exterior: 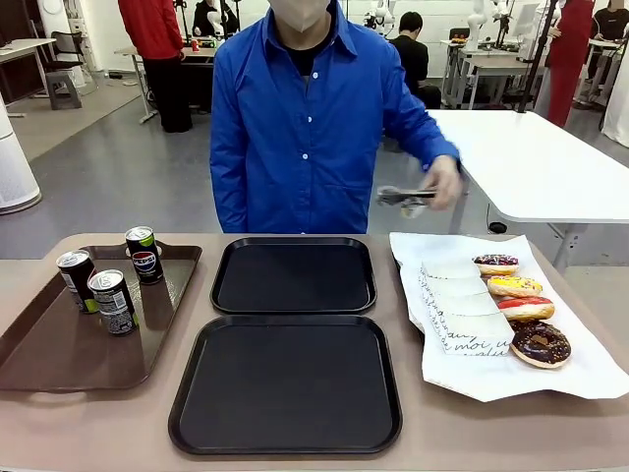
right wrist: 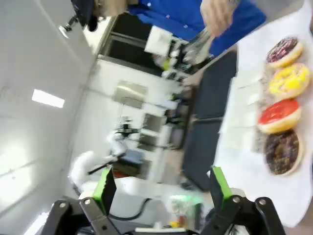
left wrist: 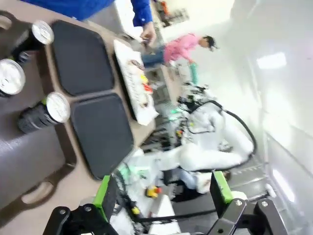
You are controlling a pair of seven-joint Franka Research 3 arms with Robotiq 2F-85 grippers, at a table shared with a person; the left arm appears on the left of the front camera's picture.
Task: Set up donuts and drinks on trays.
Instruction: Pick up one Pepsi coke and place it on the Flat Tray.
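Two black trays lie bare at the table's middle, one far and one near. Three drinks stand on a brown tray at the left. Several donuts lie in a row on white paper at the right. In the left wrist view my left gripper is open and empty, on the near side of the drinks and the trays. In the right wrist view my right gripper is open and empty, with the donuts and the trays beyond it.
A person in a blue shirt stands at the far side and holds metal tongs above the far end of the paper. White paper holders lie beside the donuts. The brown tray's near half is bare.
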